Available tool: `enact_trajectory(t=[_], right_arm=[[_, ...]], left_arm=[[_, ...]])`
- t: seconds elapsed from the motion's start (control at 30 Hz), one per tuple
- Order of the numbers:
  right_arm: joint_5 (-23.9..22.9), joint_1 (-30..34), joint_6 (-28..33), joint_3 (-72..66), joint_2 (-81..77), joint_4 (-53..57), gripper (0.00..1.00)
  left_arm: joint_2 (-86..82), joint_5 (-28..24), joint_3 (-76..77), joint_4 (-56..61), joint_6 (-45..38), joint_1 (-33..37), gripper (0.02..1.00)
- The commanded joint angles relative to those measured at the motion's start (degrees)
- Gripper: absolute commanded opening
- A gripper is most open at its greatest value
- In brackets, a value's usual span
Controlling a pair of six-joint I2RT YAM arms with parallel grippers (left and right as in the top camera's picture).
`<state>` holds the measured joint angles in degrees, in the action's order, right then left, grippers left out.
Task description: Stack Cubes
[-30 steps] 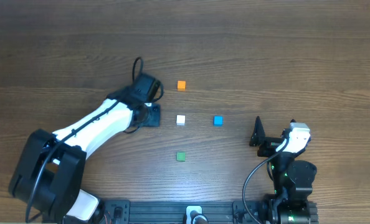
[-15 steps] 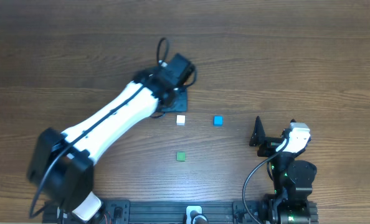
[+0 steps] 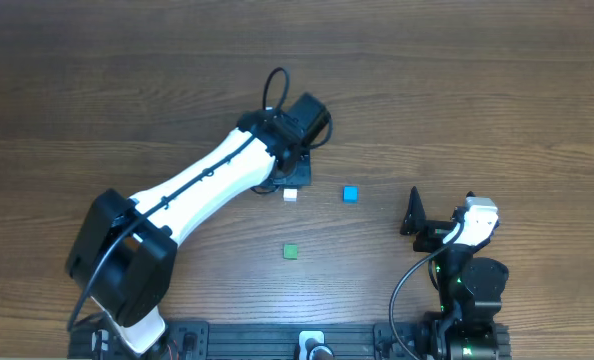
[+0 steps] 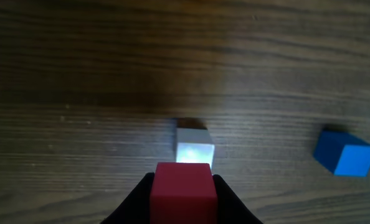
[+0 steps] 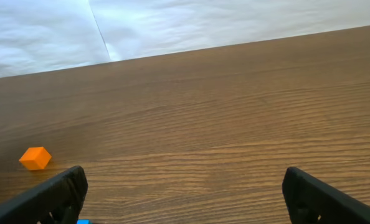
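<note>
Left wrist view: we find the small red cube (image 4: 183, 185) pinched between the fingers of the left gripper (image 4: 183, 202). It appears lifted off the brown wooden table (image 4: 73, 68), just short of the small white cube (image 4: 194, 149) and not yet over it. A small blue cube (image 4: 346, 152) lies well apart, and a small green cube (image 3: 290, 252) sits nearer the arm bases. The right gripper (image 5: 185, 205) rests spread, holding nothing. Risk, in our judgement: released off-centre, the red cube would tip off the white one or knock it askew.

Orange cube (image 5: 35, 157) on wooden table (image 5: 235, 124), jaws spread wide, white sheet (image 5: 203, 25) behind.
</note>
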<state>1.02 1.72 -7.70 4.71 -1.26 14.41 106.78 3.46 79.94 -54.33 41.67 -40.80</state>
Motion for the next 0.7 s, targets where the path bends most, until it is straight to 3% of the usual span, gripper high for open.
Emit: enact_trajectory(t=[0.03, 0.7], right_arm=[[0.7, -0.3, 0.1, 0.0, 0.0, 0.9, 0.993], [0.7, -0.3, 0.1, 0.0, 0.0, 0.9, 0.993]], left_arm=[[2.4, 0.5, 1.0, -0.2, 1.0, -1.3, 0.073], [6.1, 0.5, 1.0, 0.5, 1.0, -1.3, 0.075]])
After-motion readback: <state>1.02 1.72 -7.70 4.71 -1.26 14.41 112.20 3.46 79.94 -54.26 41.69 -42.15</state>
